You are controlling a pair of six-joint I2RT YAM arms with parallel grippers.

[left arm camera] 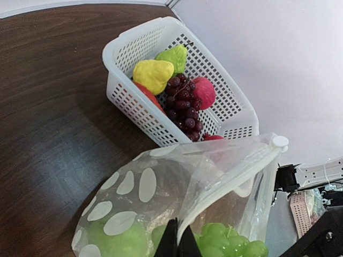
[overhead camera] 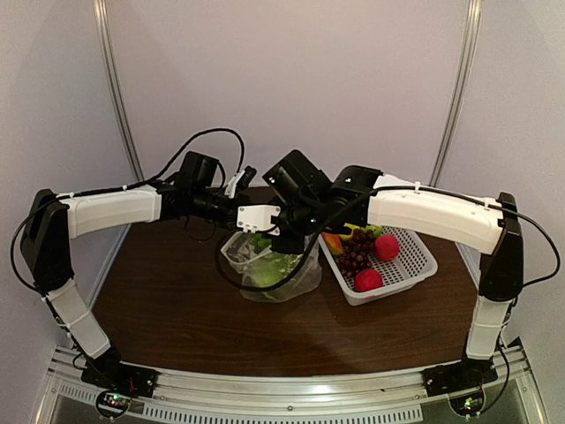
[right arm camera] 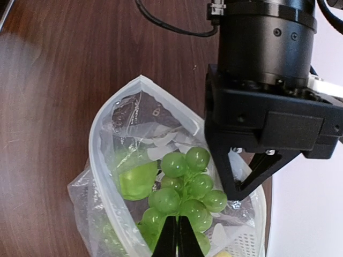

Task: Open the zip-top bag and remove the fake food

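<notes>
Zip-top bag [overhead camera: 274,276] sits on the table [overhead camera: 177,309] just beside the white basket [left arm camera: 131,99], on the basket's side toward my left arm, with its mouth gaping upward. My left gripper [left arm camera: 179,242] is pinched tight on the bag's rim strip and holds that edge up. My right gripper [right arm camera: 176,235] has its fingers pressed together, tips at the bag mouth right at the green grape bunch [right arm camera: 185,187]. I cannot tell if plastic or anything else is caught between them. Both grippers hang over the bag, next to the basket and not over it. Fake food [overhead camera: 357,256] is split. The green grapes and a green round fruit [right arm camera: 134,179] are inside the bag. In the basket are the purple grapes [left arm camera: 182,101], a yellow piece [left arm camera: 153,75], a green piece [left arm camera: 174,56] and a red round piece [left arm camera: 203,91], with another red one at the basket's near wall.
</notes>
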